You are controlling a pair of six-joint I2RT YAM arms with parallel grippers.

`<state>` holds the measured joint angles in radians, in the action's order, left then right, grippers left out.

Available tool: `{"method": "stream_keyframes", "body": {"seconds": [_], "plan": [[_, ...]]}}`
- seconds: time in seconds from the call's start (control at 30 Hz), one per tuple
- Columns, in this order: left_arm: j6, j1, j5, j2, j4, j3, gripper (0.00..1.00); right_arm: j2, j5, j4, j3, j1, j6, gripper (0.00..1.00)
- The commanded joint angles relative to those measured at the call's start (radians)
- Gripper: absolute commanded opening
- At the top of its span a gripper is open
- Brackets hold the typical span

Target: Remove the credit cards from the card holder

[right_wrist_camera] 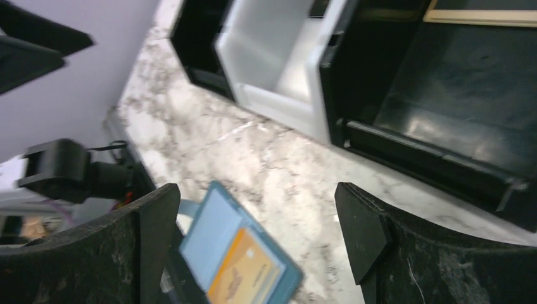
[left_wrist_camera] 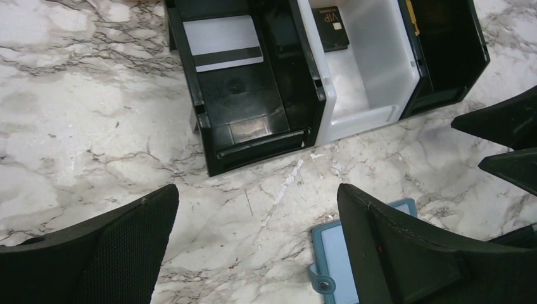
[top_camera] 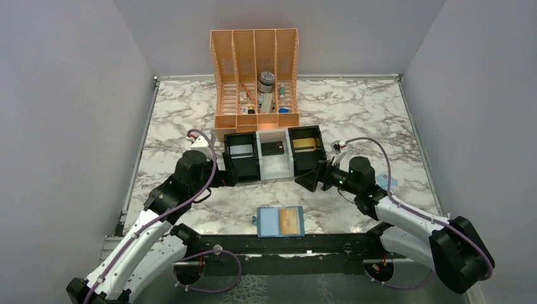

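The blue card holder point(top_camera: 279, 221) lies open and flat near the table's front edge, between the two arm bases. A gold-tan credit card point(top_camera: 290, 220) sits in its right panel; the left panel shows pale blue. In the right wrist view the card holder point(right_wrist_camera: 215, 237) with its credit card point(right_wrist_camera: 244, 272) lies just right of the left finger. Another gold card point(top_camera: 304, 144) lies in the tray's right compartment. My right gripper point(top_camera: 311, 180) point(right_wrist_camera: 256, 193) is open and empty, just in front of the tray. My left gripper point(top_camera: 223, 176) point(left_wrist_camera: 258, 190) is open and empty over bare marble, with the holder's corner point(left_wrist_camera: 329, 250) beside its right finger.
The black-and-white three-compartment tray point(top_camera: 273, 170) stands mid-table, with a silver-white card point(top_camera: 241, 151) on the left and a dark card point(top_camera: 274, 148) in the middle. An orange rack point(top_camera: 255, 79) stands behind it. A pale blue packet point(top_camera: 387, 183) lies by the right arm.
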<state>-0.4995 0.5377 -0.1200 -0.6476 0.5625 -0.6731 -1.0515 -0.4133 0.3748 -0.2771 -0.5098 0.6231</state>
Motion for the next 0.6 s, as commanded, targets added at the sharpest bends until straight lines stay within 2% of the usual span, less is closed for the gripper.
{"method": "stream_keyframes", "body": {"seconds": [0.0, 0.07, 0.17, 0.23, 0.3, 0.37, 0.47, 0.57], "plan": [[0.01, -0.005, 0.12, 0.019, -0.077, 0.022, 0.99, 0.066, -0.162, 0.136, 0.061, -0.003, 0.11, 0.89], [-0.015, -0.004, 0.208, 0.016, -0.137, 0.045, 0.99, 0.088, -0.179, 0.099, 0.083, -0.004, 0.129, 0.83], [-0.118, -0.003, 0.475, -0.01, -0.352, 0.14, 0.92, 0.139, -0.207, 0.072, 0.126, -0.005, 0.148, 0.73], [-0.202, 0.008, 0.576, -0.048, -0.493, 0.198, 0.89, 0.186, -0.2, 0.007, 0.133, -0.008, 0.144, 0.69], [-0.225, 0.056, 0.562, -0.088, -0.538, 0.215, 0.87, 0.228, -0.173, -0.068, 0.131, -0.017, 0.125, 0.66], [-0.22, 0.14, 0.482, -0.125, -0.538, 0.211, 0.87, 0.254, -0.149, -0.129, 0.129, -0.03, 0.122, 0.64], [-0.237, 0.285, 0.353, -0.194, -0.542, 0.206, 0.86, 0.251, -0.139, -0.138, 0.134, -0.057, 0.13, 0.57], [-0.274, 0.397, 0.245, -0.265, -0.552, 0.211, 0.8, 0.205, -0.121, -0.139, 0.132, -0.099, 0.13, 0.5]]}}
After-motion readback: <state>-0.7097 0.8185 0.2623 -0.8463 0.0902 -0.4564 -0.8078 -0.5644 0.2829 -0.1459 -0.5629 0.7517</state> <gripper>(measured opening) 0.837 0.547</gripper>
